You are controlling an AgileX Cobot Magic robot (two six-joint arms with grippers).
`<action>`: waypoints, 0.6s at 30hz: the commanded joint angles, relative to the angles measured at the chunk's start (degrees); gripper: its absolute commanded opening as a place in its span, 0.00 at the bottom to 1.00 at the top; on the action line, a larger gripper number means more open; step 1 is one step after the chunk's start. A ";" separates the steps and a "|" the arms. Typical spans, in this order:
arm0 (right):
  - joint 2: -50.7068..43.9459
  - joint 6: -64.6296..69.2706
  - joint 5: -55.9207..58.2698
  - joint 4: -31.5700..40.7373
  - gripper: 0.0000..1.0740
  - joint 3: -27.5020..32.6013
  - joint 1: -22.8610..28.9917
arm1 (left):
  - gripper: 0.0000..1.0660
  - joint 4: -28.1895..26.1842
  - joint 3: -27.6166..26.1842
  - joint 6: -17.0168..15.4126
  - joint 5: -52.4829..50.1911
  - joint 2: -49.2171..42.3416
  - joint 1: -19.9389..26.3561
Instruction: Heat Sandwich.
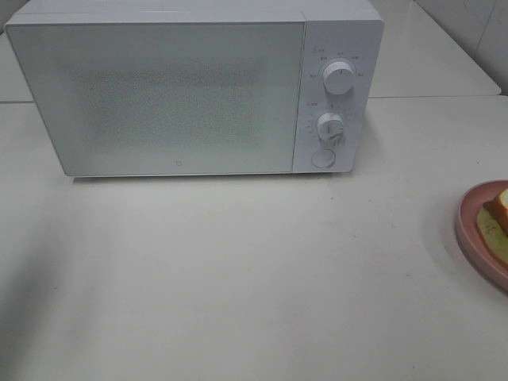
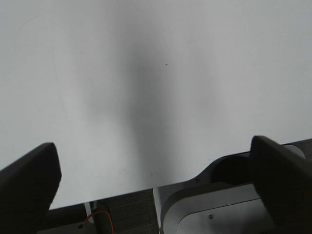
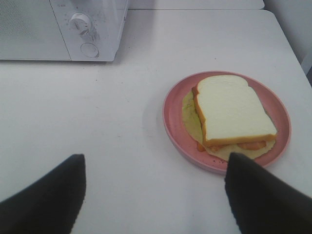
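The sandwich [image 3: 234,111], white bread with tan-orange crust and pale yellow-green filling, lies on a round pink plate [image 3: 171,119]. In the exterior high view only its edge [image 1: 498,213] and the plate's rim [image 1: 468,230] show at the far right. The white microwave [image 1: 190,87] stands at the back with its door shut. My right gripper [image 3: 155,187] is open and empty, above the table just short of the plate. My left gripper [image 2: 153,168] is open and empty over bare table near the table's edge. Neither gripper shows in the exterior high view.
The microwave has two round knobs [image 1: 339,79] and a round button [image 1: 322,158] on its right panel; the lower knob and the button also show in the right wrist view [image 3: 80,23]. A white robot base [image 2: 219,209] lies below the table edge in the left wrist view.
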 commanded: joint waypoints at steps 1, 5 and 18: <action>-1.55 -0.23 -0.46 -0.17 0.71 0.06 -0.40 | 0.99 2.81 3.90 -3.50 2.18 -5.79 0.11; -1.55 -0.23 -0.46 -0.17 0.71 0.06 -0.40 | 0.99 4.35 9.28 -4.81 2.64 -14.27 0.11; -1.55 -0.23 -0.46 -0.17 0.71 0.06 -0.40 | 0.99 4.58 17.70 -4.41 -4.76 -46.29 0.11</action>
